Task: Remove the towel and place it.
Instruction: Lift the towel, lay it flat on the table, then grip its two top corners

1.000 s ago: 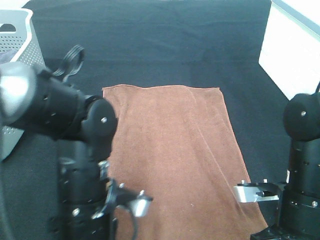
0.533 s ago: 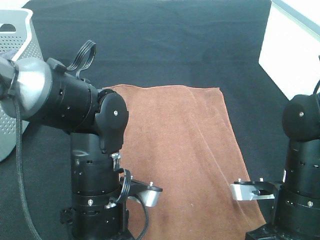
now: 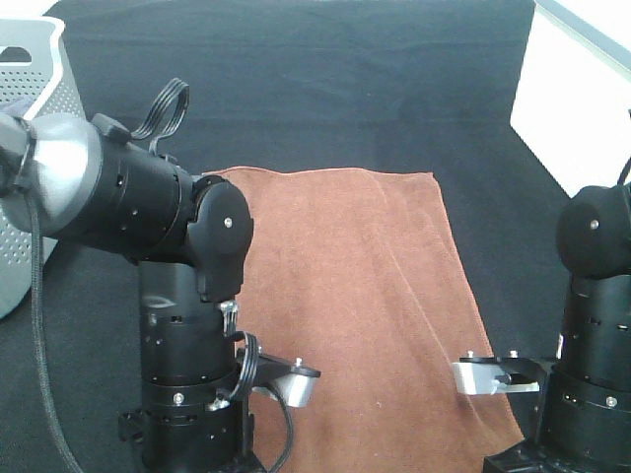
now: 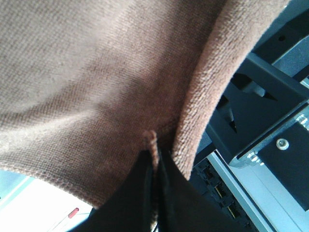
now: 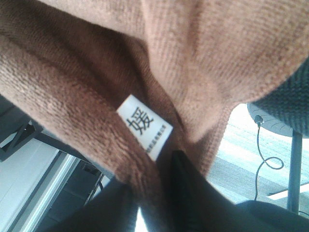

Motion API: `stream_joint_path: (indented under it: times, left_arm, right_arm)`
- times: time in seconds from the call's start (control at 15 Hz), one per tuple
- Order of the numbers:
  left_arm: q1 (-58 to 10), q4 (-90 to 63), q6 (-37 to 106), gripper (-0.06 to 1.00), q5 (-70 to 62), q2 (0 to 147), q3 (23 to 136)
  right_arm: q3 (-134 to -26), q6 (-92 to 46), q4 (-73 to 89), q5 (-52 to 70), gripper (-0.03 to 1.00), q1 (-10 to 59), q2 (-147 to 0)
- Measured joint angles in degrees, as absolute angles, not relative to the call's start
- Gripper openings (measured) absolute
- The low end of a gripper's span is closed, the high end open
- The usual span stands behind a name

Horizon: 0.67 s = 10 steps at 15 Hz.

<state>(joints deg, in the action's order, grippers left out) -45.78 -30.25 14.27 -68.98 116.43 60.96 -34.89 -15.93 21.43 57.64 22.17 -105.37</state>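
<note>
**Operator:** Status of the tabletop (image 3: 345, 89)?

**Arm:** The towel (image 3: 355, 286) lies flat on it, near corners within my reach. My left end effector (image 4: 155, 162) pinches one edge, about to let it go. My right end effector (image 5: 149, 186) straddles the tag (image 5: 144, 126) corner. I cannot tell if it grips.

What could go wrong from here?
1. The right gripper has its fingers apart around the towel corner by the white tag, and its grip is unclear; that corner could drop while the other is held.
2. The left gripper pinches only a thin fold at the hem, which may slip.
3. Most of the towel lies flat on the black table covering; a one-sided pull would drag it askew.
</note>
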Motion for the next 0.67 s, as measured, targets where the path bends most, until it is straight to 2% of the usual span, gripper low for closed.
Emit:
stream_joint_path:
  times: [0.2, 0.33, 0.67]
  left_arm:
    - [-45.78, -30.31, 13.81, 0.01, -68.98, 116.37, 60.96]
    - [-45.84, -30.71, 13.81, 0.09, -68.98, 116.37, 60.96]
    - [-45.84, -31.91, 9.68, 0.57, -68.98, 116.37, 60.96]
  right_arm:
    - [-34.89, -15.99, 21.89, 57.64, 0.27, 22.17, -105.37]
    - [-34.89, -15.99, 22.35, 57.64, 0.3, 22.17, -105.37]
    - [-34.89, -15.99, 24.47, 57.64, 0.54, 22.17, -105.37]
